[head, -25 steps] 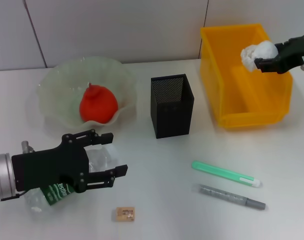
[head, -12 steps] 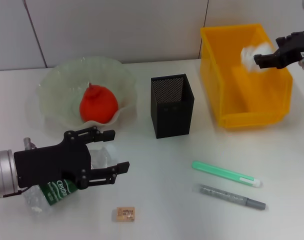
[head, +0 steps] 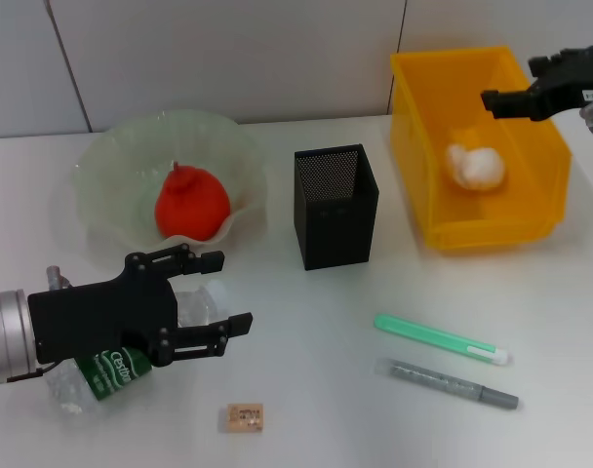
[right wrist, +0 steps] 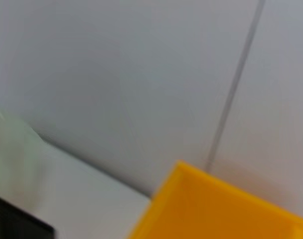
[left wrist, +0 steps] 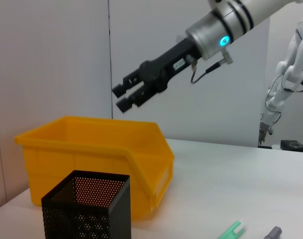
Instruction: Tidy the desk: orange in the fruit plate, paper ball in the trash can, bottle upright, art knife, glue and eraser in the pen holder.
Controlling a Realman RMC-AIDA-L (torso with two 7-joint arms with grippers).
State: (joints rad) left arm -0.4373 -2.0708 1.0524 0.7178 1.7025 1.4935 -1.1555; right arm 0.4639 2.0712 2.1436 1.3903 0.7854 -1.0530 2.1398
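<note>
The paper ball [head: 475, 166] lies inside the yellow bin [head: 421, 146], the trash can. My right gripper [head: 499, 96] hangs open above the bin's far right part, holding nothing; the left wrist view shows the right gripper [left wrist: 125, 96] with its fingers apart. The orange [head: 191, 203] sits in the pale green fruit plate [head: 101, 166]. A clear bottle [head: 106, 372] with a green label lies on its side at the front left. My left gripper [head: 217, 295] is open over it, fingers on either side of its clear end. The eraser [head: 244, 417] lies near the front edge.
A black mesh pen holder [head: 336, 205] stands mid-table, also in the left wrist view [left wrist: 86, 209]. A green stick-shaped item [head: 441, 338] and a grey one [head: 451, 383] lie front right; I cannot tell which is the knife or the glue.
My right gripper opened and the paper ball fell from it into the yellow bin. The gripper rose slightly. My left gripper shifted a little over the bottle.
</note>
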